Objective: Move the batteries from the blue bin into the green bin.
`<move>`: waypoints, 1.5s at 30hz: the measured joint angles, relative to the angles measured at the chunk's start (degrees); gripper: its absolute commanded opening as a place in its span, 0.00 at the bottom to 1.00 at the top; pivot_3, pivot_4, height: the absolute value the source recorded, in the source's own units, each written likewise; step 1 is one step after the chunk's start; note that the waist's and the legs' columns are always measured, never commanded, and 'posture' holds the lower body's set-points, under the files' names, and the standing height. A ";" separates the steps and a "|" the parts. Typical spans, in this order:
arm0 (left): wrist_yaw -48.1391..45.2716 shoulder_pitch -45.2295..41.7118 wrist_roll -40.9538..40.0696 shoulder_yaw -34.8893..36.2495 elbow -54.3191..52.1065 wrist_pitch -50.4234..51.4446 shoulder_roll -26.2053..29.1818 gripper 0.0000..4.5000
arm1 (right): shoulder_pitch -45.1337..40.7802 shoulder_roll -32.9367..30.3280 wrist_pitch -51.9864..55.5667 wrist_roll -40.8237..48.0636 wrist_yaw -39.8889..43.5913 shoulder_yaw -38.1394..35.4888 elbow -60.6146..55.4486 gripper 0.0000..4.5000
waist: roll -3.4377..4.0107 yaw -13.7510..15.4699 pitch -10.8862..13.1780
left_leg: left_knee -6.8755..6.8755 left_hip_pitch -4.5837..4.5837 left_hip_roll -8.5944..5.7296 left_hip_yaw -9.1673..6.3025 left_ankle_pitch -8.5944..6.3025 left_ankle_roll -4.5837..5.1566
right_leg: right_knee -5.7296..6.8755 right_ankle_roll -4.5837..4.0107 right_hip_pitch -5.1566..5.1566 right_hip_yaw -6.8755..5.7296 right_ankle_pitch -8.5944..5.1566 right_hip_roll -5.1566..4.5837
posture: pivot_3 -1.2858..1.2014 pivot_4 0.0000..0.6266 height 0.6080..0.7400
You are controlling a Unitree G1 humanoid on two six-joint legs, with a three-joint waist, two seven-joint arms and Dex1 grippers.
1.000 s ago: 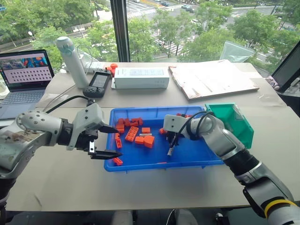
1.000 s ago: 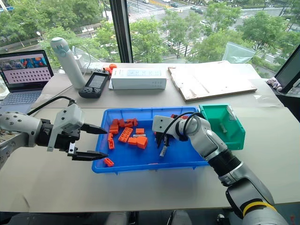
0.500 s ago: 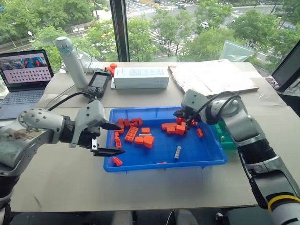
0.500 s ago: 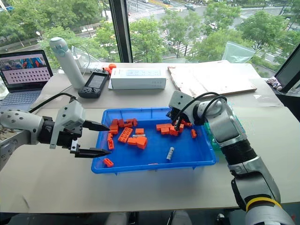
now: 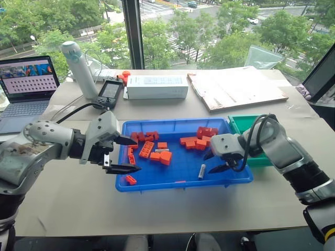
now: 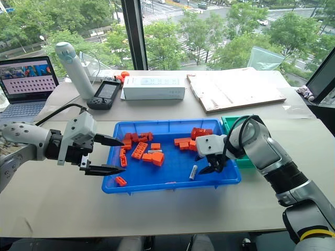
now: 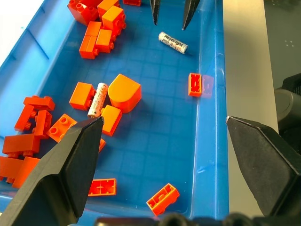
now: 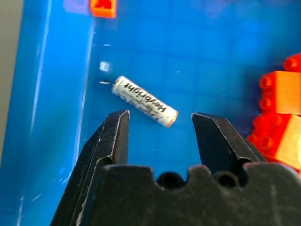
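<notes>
The blue bin [image 5: 183,166] lies mid-table with orange bricks [image 5: 157,151] scattered in it. One battery [image 5: 202,171] lies loose near the bin's front right, and it also shows in the right wrist view as a printed battery [image 8: 144,100]. A second battery [image 7: 97,100] rests among the bricks. My right gripper [image 5: 213,162] hovers open and empty just right of the first battery. My left gripper [image 5: 135,155] stands open and empty over the bin's left edge. The green bin [image 5: 241,124] sits right of the blue bin, partly hidden behind my right arm.
Behind the bins stand a laptop [image 5: 29,78], a white cylinder [image 5: 78,60], a black handheld device [image 5: 109,91], a white box [image 5: 157,86] and a flat cardboard sheet [image 5: 235,86]. Bare table lies in front of the blue bin.
The right gripper let go of a battery, which now lies on the bin floor. It swung to the bin's back right, then came down beside the battery, open. The left arm stayed still.
</notes>
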 measured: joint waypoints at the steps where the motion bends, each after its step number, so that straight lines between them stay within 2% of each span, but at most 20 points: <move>1: 0.17 0.30 -0.07 0.38 -0.29 0.16 0.01 1.00 | -0.29 0.58 -1.50 -0.12 0.47 0.24 1.00 0.56 | 0.00 -0.02 0.00 | 0.00 0.00 0.00 0.00 0.00 0.00 | 0.00 0.00 0.00 0.00 0.00 0.00 | 0.52 0.24 1.00; 9: 2.76 3.00 -2.57 3.71 -3.19 2.76 0.14 1.00 | -0.59 5.49 -9.29 -2.88 0.49 2.16 5.77 0.56 | -0.01 0.02 0.00 | 0.02 0.03 0.01 -0.03 0.01 -0.02 | 0.02 0.00 0.03 -0.01 0.00 0.00 | 0.52 0.24 1.00; 13: 3.94 3.80 -4.25 5.11 -5.08 3.97 0.07 1.00 | -1.65 7.12 -9.53 -4.77 -1.22 2.08 7.39 0.36 | -0.08 -0.01 -0.05 | 0.01 0.10 0.02 -0.04 0.02 -0.04 | 0.04 0.00 0.08 -0.01 0.00 0.03 | 0.52 0.24 1.00; 16: 4.42 3.80 -4.50 5.26 -5.06 4.02 0.07 1.00 | -2.48 7.33 -8.46 -5.86 -1.88 1.85 8.95 0.10 | -0.12 0.07 -0.07 | 0.03 0.11 0.02 -0.04 0.02 -0.04 | 0.03 -0.01 0.10 -0.01 0.01 0.03 | 0.52 0.24 1.00; 17: 4.47 3.80 -4.51 5.26 -5.06 4.01 0.07 1.00 | -2.74 7.33 -7.90 -6.16 -2.14 1.62 9.31 0.06 | -0.12 0.07 -0.07 | 0.03 0.11 0.02 -0.04 0.02 -0.04 | 0.03 -0.01 0.10 -0.01 0.01 0.03 | 0.52 0.24 1.00; 21: 4.89 3.12 -5.40 5.26 -4.90 4.04 -1.22 1.00 | -2.79 7.32 -3.77 -5.73 -3.01 -0.54 9.66 0.06 | -0.12 0.07 -0.07 | 0.01 0.09 0.02 -0.03 0.02 -0.04 | 0.04 -0.01 0.07 0.00 0.00 0.03 | 0.52 0.24 1.00; 25: 4.68 1.52 -6.22 4.97 -4.03 3.97 -2.29 1.00 | -3.54 5.03 3.37 -0.75 -1.84 -5.81 8.21 0.06 | -0.12 0.10 -0.06 | 0.03 0.06 0.01 -0.03 0.02 -0.03 | 0.07 -0.01 0.08 0.00 0.01 0.03 | 0.52 0.24 1.00; 30: 3.94 -1.30 -6.48 3.69 -2.29 3.70 -3.62 1.00 | -12.44 -1.95 10.29 -0.28 -4.89 -12.26 11.12 0.06 | -0.12 0.22 -0.05 | 0.00 0.06 0.01 -0.03 0.01 -0.03 | 0.02 -0.01 0.05 0.00 0.00 0.02 | 0.52 0.24 1.00; 33: 3.20 -2.07 -6.08 2.57 -0.53 3.37 -4.14 1.00 | -14.35 -7.49 11.44 -1.80 -5.78 -14.24 15.53 0.06 | -0.13 0.48 -0.06 | -0.03 0.06 0.00 0.02 -0.04 0.01 | -0.09 0.00 0.05 0.01 -0.01 0.01 | 0.52 0.24 1.00; 37: 2.54 -3.46 -4.59 0.73 1.01 2.12 -4.63 1.00 | -14.66 -9.98 10.61 -5.56 -8.97 -14.07 22.36 0.06 | -0.13 -0.05 -0.06 | -0.09 0.06 0.00 0.09 -0.02 -0.01 | -0.03 -0.01 0.04 0.10 0.00 0.01 | 0.52 0.24 1.00; 39: 1.84 -3.59 -3.51 0.13 1.61 1.12 -4.39 1.00 | -14.63 -9.97 8.86 -7.38 -10.77 -13.71 24.73 0.29 | -0.13 -0.37 -0.06 | -0.15 0.05 0.00 0.21 0.01 -0.01 | 0.04 -0.02 0.05 0.24 0.00 0.01 | 0.52 0.24 1.00; 41: 0.79 -3.25 -1.92 -0.95 1.61 -0.09 -3.29 1.00 | -14.55 -9.53 7.31 -8.50 -11.71 -13.35 25.72 0.40 | -0.13 -0.76 -0.06 | -0.18 0.06 0.00 0.25 0.02 0.01 | 0.09 -0.01 0.02 0.29 0.00 0.01 | 0.52 0.24 1.00; 42: 0.11 -2.69 -1.21 -1.29 1.61 -0.44 -2.34 1.00 | -14.53 -9.03 6.52 -8.97 -12.39 -13.13 26.41 0.49 | -0.13 -0.98 -0.06 | -0.19 0.06 0.00 0.25 0.03 0.01 | 0.09 -0.02 0.02 0.29 0.00 0.01 | 0.52 0.24 1.00; 45: -1.41 0.01 0.43 -0.89 1.82 -1.51 1.10 1.00 | -14.48 -7.78 2.83 -12.34 -15.42 -10.76 29.21 0.70 | -0.12 -1.40 -0.05 | -0.22 0.05 0.00 0.27 0.03 0.01 | 0.07 -0.02 -0.02 0.30 -0.01 0.01 | 0.52 0.24 1.00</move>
